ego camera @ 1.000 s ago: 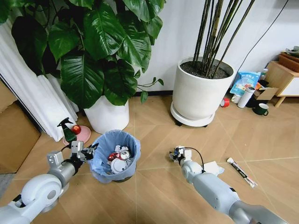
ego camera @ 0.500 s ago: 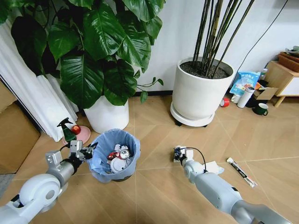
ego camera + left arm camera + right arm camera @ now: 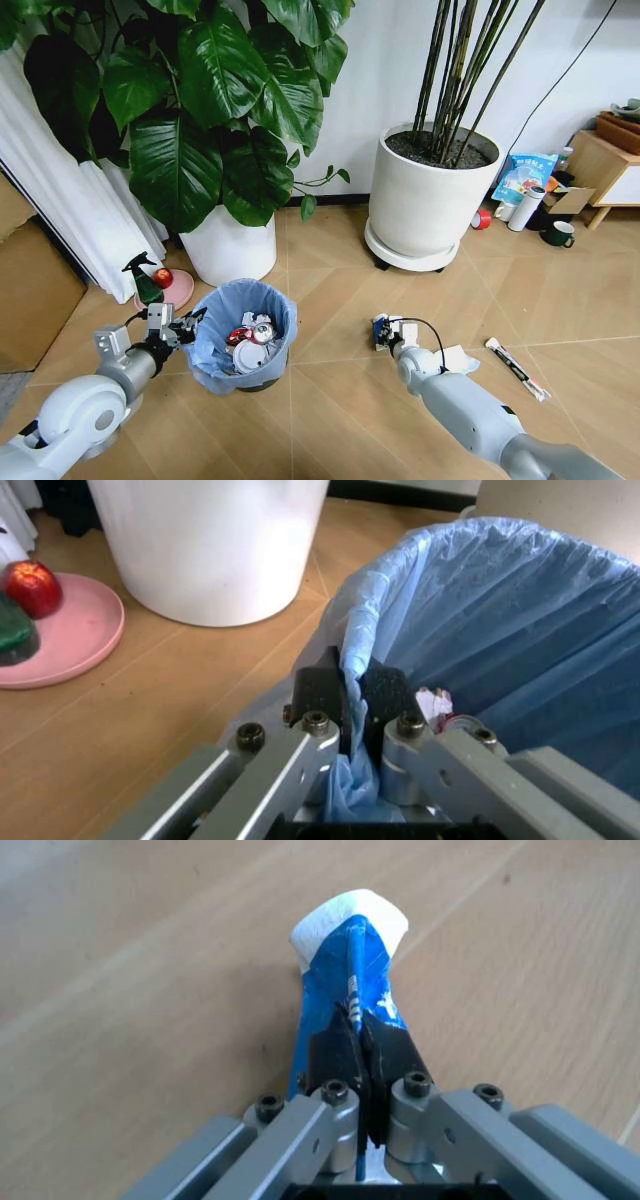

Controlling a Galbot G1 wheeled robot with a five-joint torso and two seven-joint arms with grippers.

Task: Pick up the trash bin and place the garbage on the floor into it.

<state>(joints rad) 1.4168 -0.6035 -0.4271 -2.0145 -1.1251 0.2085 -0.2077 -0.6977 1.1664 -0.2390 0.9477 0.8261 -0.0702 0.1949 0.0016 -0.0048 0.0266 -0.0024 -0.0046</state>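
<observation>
Crinkly light-blue plastic lines the trash bin [image 3: 243, 334], a small round dark tub held up off the wooden floor [image 3: 330, 400] just in front of the big white plant pot [image 3: 230, 247]. Left of the bin sits a pink dish [image 3: 176, 288] with a green spray bottle [image 3: 146, 279] on it. The left gripper [image 3: 188, 322] is at the bin's left rim. From the head view it looks like it just touches the bag. The left wrist view tells more: two black pads are pinched tight on the folded bag [image 3: 480, 630] at the rim, one inside and one outside. Inside the bin lie white scraps and a red piece.

Right of the bin, well apart from it, the right gripper [image 3: 381, 329] hangs low over the floor. Its wrist view shows it squeezed shut on a flat blue-white packet [image 3: 348, 967] with a rounded white tip. Farther right a crumpled white tissue [image 3: 457, 359] lies on the floor, then a thin black-white strip [image 3: 516, 369].
</observation>
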